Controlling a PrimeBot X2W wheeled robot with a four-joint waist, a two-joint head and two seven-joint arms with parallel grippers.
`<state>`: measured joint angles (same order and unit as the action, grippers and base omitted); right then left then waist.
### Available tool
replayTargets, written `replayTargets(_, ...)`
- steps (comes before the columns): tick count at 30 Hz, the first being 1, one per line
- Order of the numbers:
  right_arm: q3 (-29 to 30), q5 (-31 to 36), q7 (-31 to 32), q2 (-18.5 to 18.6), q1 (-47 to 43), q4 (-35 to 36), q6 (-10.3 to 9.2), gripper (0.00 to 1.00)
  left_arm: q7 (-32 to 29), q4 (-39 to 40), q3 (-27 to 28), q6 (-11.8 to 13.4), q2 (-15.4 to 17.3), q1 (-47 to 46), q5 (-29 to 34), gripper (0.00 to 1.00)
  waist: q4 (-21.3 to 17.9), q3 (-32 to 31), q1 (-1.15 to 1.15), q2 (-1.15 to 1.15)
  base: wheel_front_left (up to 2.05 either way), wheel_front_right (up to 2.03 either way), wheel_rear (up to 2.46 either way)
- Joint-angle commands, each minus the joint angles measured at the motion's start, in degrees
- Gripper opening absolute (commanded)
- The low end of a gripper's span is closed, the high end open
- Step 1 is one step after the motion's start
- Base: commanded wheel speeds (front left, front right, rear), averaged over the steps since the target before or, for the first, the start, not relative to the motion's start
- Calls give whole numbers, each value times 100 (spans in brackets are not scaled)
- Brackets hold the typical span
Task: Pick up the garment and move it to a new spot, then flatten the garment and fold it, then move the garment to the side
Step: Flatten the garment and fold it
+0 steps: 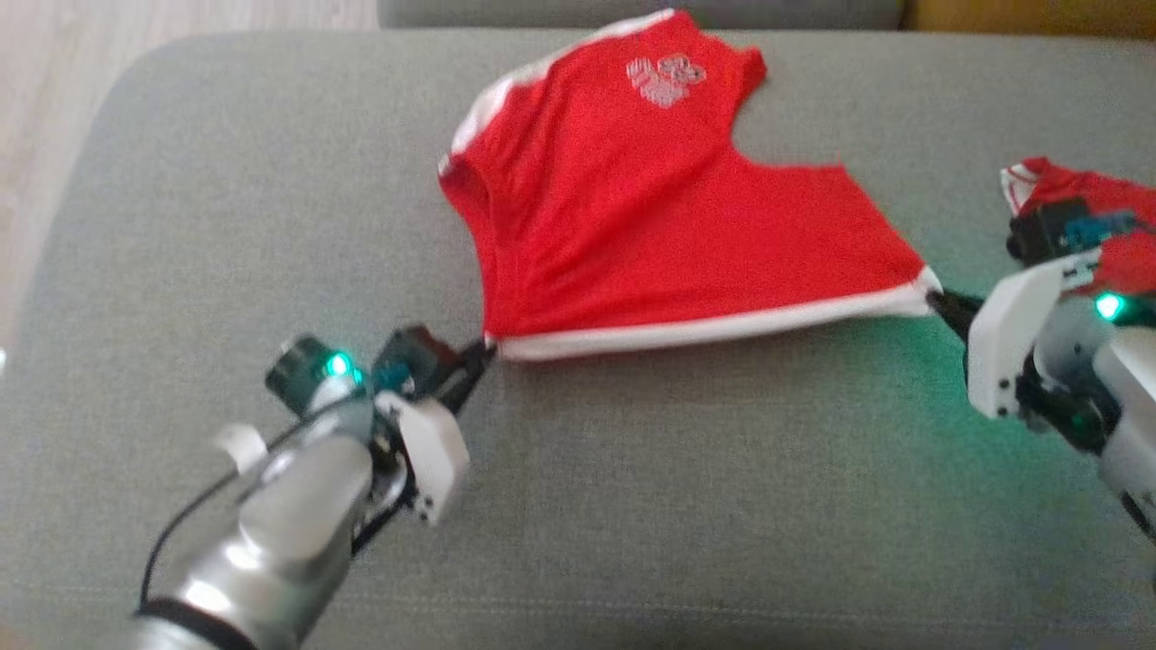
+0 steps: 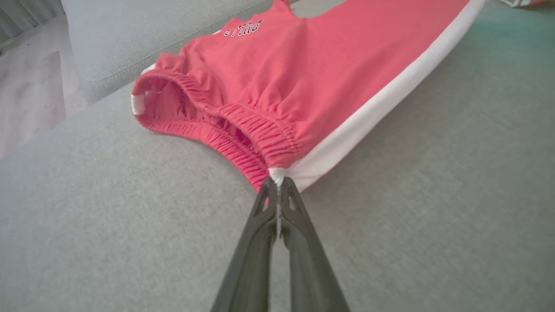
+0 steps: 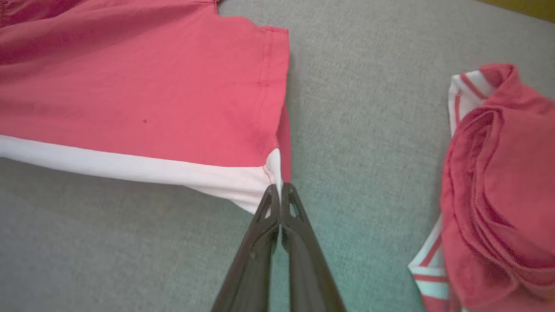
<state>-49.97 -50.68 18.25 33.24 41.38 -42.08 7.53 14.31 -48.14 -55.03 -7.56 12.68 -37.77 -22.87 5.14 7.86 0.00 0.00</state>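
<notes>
Garment stretched taut btwn left gripper and right gripper — both clamped on just its edge corners; more pull could slip it out.

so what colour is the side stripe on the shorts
White stripe on red shorts, clearest in the left wrist view.

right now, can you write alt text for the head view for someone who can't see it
Two robot grippers hold red shorts stretched over a grey cushion: the left gripper pinches one end of the white-striped edge, the right gripper the other. A second bunched red garment lies beside the right arm.
</notes>
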Motion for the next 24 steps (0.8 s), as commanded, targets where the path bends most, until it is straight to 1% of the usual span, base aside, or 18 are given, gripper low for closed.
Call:
replayTargets(1,-49,-104,34,244,-77,161,-4,0,68,159,120,8,220,-69,-81,0,16,-168,0,0,0,0,0)
replayTargets(6,-405,-504,290,644,-397,488,-4,0,-23,624,-220,8,428,428,-515,0,11,-510,0,0,0,0,0)
replayTargets(10,-634,-837,551,931,-648,766,-4,0,-206,1143,-460,8,727,784,-851,0,-10,-750,0,0,0,0,0)
replayTargets(15,-868,-1220,1022,1316,-955,1133,-4,0,-457,1812,-604,8,1112,1171,-1097,0,-29,-963,0,0,0,0,0)
replayTargets(17,-877,-1444,1203,1445,-1054,1320,-4,0,-575,2129,-667,8,1247,1326,-1210,0,-44,-1006,0,0,0,0,0)
replayTargets(20,-946,-1562,1419,1686,-1152,1607,-4,0,-777,2592,-694,8,1463,1543,-1470,0,-51,-1052,0,0,0,0,0)
replayTargets(24,-997,-1772,1771,2001,-1300,1947,-4,0,-982,3125,-760,8,1748,1722,-1637,0,-33,-1102,0,0,0,0,0)
